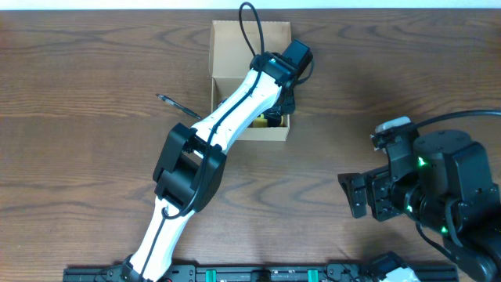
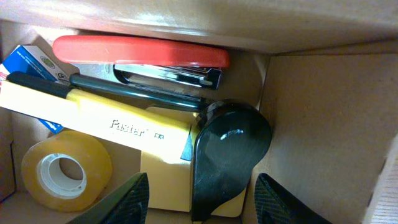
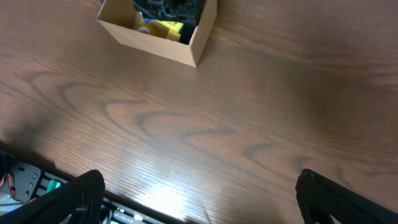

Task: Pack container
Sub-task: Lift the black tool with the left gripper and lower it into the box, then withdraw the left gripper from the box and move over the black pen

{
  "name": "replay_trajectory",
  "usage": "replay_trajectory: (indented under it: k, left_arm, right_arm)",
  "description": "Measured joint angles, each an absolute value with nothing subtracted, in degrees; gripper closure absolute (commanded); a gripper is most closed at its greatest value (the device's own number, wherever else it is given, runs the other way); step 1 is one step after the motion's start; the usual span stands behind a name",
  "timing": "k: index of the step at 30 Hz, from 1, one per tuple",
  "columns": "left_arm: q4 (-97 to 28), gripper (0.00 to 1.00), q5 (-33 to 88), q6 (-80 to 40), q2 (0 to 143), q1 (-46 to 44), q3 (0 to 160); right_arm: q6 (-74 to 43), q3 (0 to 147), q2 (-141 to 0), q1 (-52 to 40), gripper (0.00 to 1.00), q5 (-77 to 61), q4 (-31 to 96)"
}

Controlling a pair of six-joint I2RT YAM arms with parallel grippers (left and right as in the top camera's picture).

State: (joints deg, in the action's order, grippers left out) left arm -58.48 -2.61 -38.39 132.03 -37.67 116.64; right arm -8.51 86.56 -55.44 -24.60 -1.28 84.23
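The container [image 1: 270,131] is a tan cardboard box at the table's far middle, its flap lid [image 1: 250,43] folded back. My left gripper [image 2: 202,205] is down inside it, open. Its fingers [image 2: 127,202] straddle a glossy black teardrop-shaped item [image 2: 227,146] with a gap on each side. The item lies partly on a yellow sticky-note pad [image 2: 165,180]. Around it lie a red stapler [image 2: 140,51], a black pen [image 2: 134,87], a yellow cutter [image 2: 93,112], a tape roll [image 2: 65,168] and a blue packet [image 2: 28,62]. My right gripper [image 3: 205,199] hangs open over bare table, far from the container [image 3: 155,40].
A dark pen [image 1: 176,104] lies on the wooden table just left of the box. The left arm [image 1: 227,117] stretches diagonally from the front edge over the box. The right arm [image 1: 423,184] sits at the right.
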Motion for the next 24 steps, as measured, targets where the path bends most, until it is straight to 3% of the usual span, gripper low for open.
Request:
replay_trajectory:
  k: [4, 12, 24]
  left_arm:
    - [-58.5, 0.53, -2.6, -38.5, 132.0, -37.7, 116.6]
    - [-58.7, 0.51, -2.5, -34.2, 130.8, -36.3, 116.8]
    - [-62.5, 0.55, -6.5, -28.6, 111.1, -28.9, 119.2]
  right_arm:
    - [-8.5, 86.6, -55.4, -24.6, 0.01, -1.3, 84.2]
    - [-8.5, 86.6, -55.4, -24.6, 0.01, -1.3, 84.2]
    - [-8.5, 86.6, -55.4, -24.6, 0.01, -1.3, 84.2]
